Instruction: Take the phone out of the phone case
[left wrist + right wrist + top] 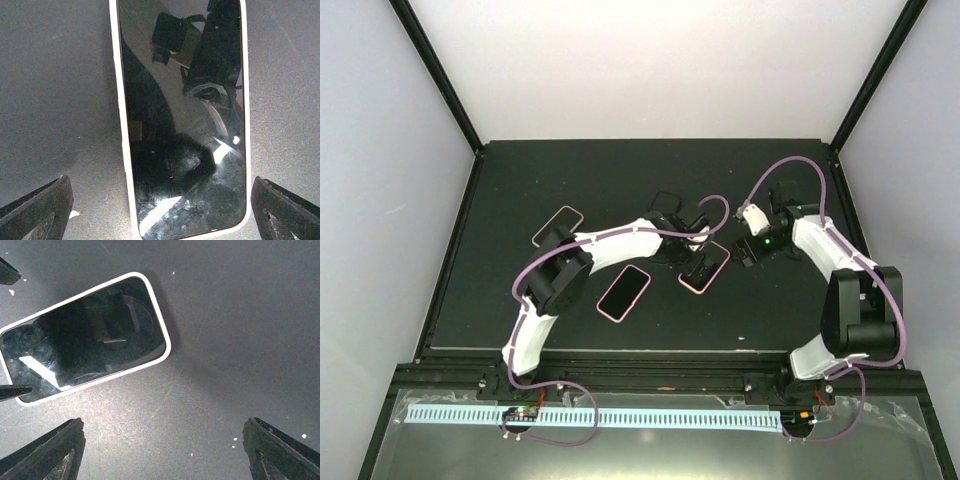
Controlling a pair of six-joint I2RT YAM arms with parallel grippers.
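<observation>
The left jaws stand wide open around the black-screened phone (pixel 182 125) in its pale pinkish-white case (pixel 122 150). One of the dark fingers (pixel 40 205) is on each long side, and both are apart from the case. The phone sits inside the case, flat and screen up, near the middle of the counter. The right jaws are also wide open and hold nothing. They hang over bare counter just beside one short end of this same phone.

The matte black counter (pixel 520 180) carries a few small white specks. Plain white walls (pixel 650 60) and black frame posts (pixel 438 70) close it on three sides.

There are two white arms, the left arm (pixel 610 240) and the right arm (pixel 840 260). Three pale-rimmed phones are visible: the one under the left jaws, a second phone (pixel 624 293) near it, and a third phone (pixel 558 226) farther left. A dark rectangle (pixel 665 203) lies partly hidden behind the left wrist, and I cannot tell what it is. One white toothed strip (pixel 590 415) runs along the near edge.
</observation>
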